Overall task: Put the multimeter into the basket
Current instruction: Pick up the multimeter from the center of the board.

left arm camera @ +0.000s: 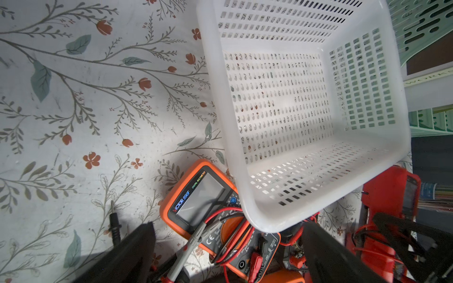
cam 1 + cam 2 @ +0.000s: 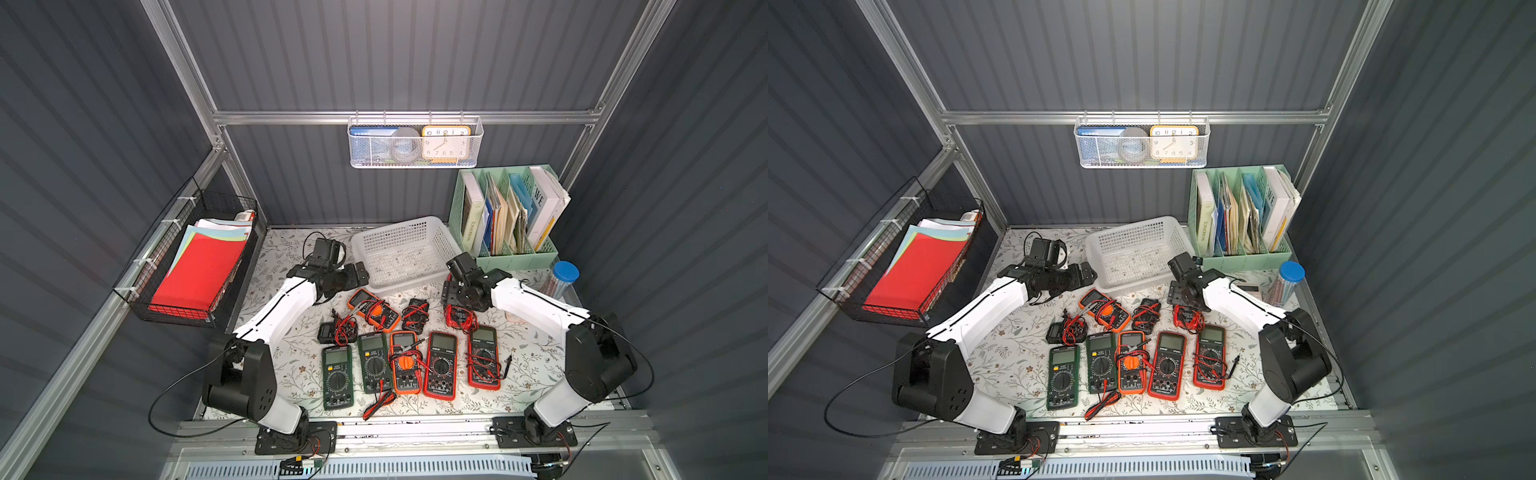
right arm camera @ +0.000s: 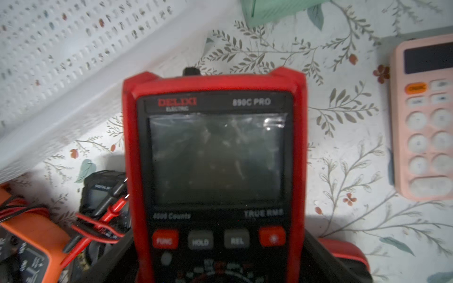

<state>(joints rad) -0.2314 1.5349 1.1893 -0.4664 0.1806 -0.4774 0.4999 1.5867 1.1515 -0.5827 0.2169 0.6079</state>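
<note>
Multimeter [image 3: 215,159], lower half cut off, sits clasped in right jaws; left jaws hang released near basket [image 1: 252,210].

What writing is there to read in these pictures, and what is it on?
"DELIXI ELECTRIC": red multimeter
"890C PRO": same
"4000 Counts": same
"TRUE RMS": same
"FUNC", "HOLD", "REL": its buttons
"VICTOR 890F": orange multimeter
"WORKSPACE": book spine
"WE": white book
"1" to "12": clock
Too blurred or small: calculator keys, front-row multimeters.
</note>
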